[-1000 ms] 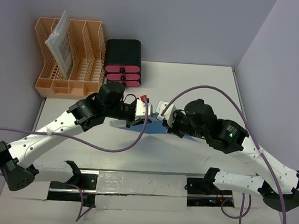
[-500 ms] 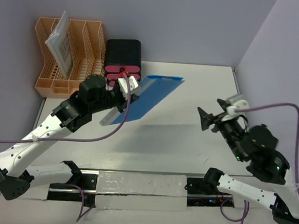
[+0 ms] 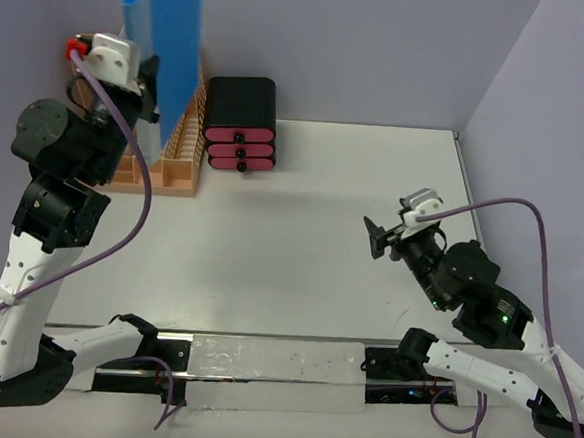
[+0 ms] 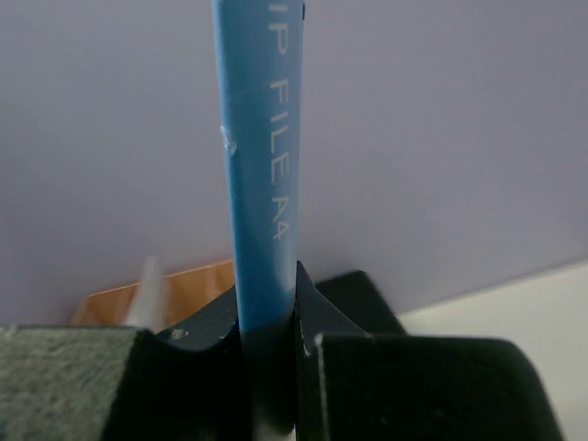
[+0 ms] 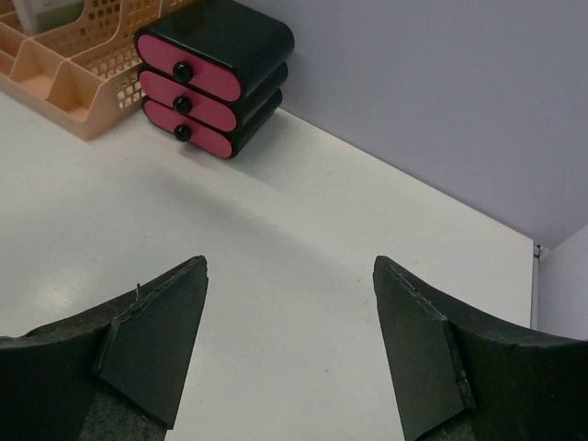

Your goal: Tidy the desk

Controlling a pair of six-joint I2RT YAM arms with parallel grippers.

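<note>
My left gripper [image 3: 148, 94] is raised high at the far left and shut on the spine of a blue A4 file [image 3: 169, 40], which stands upright above the peach file rack [image 3: 181, 161]. The left wrist view shows the blue file [image 4: 257, 138] edge-on, pinched between the left gripper's [image 4: 268, 299] black fingers. My right gripper [image 3: 376, 237] hovers over the right half of the white desk [image 3: 291, 239], open and empty. Through the right gripper [image 5: 289, 271] only bare desk [image 5: 303, 211] shows.
A black box with pink drawers [image 3: 240, 125] stands at the back of the desk, just right of the rack; the right wrist view shows both the box [image 5: 211, 73] and the rack [image 5: 64, 73]. Purple walls close the back and right sides. Cables trail from both arms.
The right gripper let go of the blue file, opened and drew back to the right. The left arm carried the file from mid-desk up over the peach rack, turning it upright.
</note>
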